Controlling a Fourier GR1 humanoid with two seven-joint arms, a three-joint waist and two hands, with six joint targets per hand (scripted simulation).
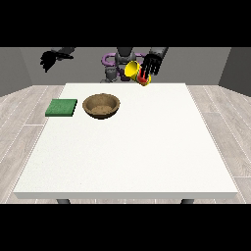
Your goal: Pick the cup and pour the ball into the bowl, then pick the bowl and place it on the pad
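While tilted, cup (133, 69) in robot hand (152, 64)

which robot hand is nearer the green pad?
Right. That robot hand, at the view's left, hangs above and behind the flat green square pad; the other robot hand is far across, at the view's right.

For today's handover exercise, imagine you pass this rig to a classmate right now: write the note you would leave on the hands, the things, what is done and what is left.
Robot hand at the view's right: curled round the yellow cup, held tilted above the table's far edge.
Robot hand at the view's left: raised off the table, holding nothing; its fingers hang down.
Wooden bowl: on the white table, no ball visible inside.
Green pad: beside the bowl, towards the view's left, bare.
Ball: cannot be made out.
Done: cup picked up.
Left: carry cup over bowl, pour, then move bowl onto pad.
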